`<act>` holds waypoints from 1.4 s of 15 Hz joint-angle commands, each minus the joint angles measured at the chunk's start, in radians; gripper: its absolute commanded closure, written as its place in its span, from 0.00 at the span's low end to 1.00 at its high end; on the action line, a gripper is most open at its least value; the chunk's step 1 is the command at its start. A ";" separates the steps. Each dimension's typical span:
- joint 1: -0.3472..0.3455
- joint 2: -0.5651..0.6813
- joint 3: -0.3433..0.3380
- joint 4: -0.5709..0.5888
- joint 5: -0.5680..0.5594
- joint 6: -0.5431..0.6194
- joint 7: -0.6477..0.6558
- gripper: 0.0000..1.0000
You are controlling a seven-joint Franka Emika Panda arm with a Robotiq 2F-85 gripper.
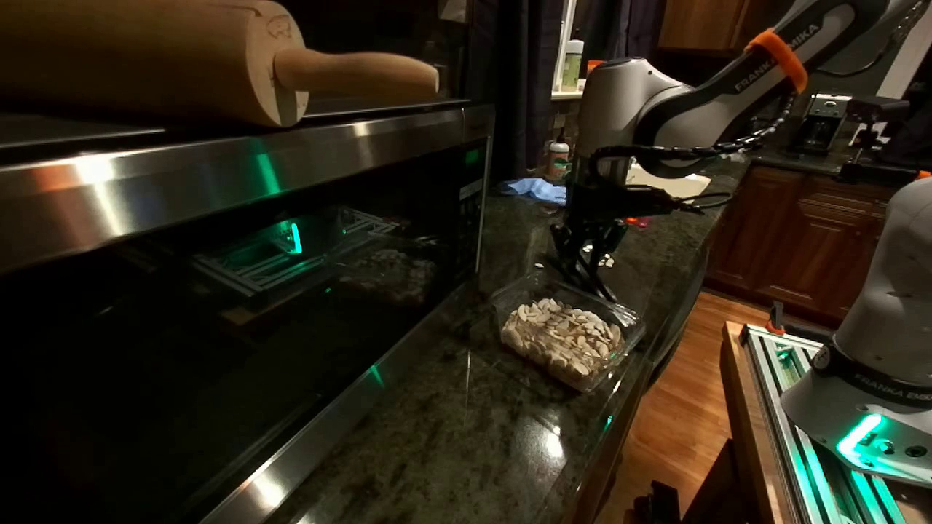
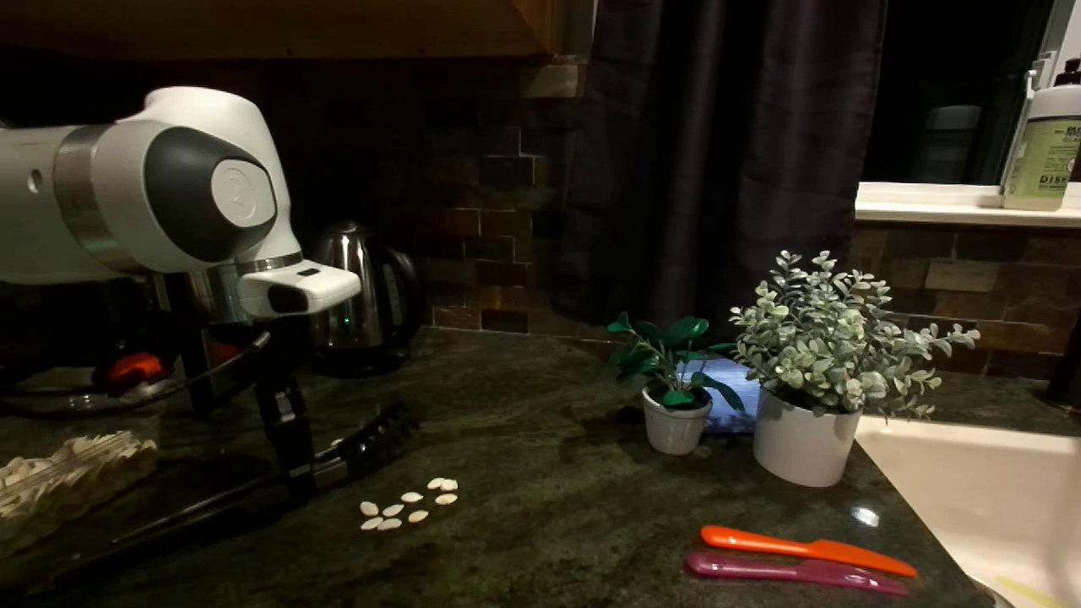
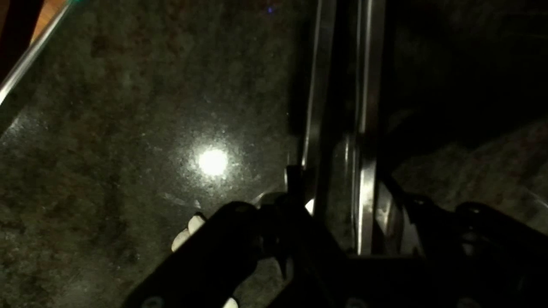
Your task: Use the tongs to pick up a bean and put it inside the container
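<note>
Jaws of blk gripper (image 3: 338,179) opening around slender silvery metal tongs (image 3: 368,128), w/ oval off-wht beans (image 2: 411,497) nr jaws.

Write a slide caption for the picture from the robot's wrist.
A robot gripper releases slender metal tongs on a dark countertop, where pale beans peek out.
</note>
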 commanded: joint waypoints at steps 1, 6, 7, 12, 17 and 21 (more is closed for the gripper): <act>0.002 -0.018 -0.009 -0.026 -0.033 0.024 0.038 0.26; 0.005 -0.094 -0.003 -0.043 -0.039 0.005 0.045 0.00; 0.004 -0.105 -0.002 -0.046 -0.039 0.005 0.043 0.00; 0.001 -0.110 0.007 -0.064 -0.025 0.014 0.036 0.00; 0.007 -0.238 0.042 -0.086 -0.054 -0.104 0.059 0.00; 0.022 -0.428 0.087 -0.101 -0.048 -0.302 0.039 0.00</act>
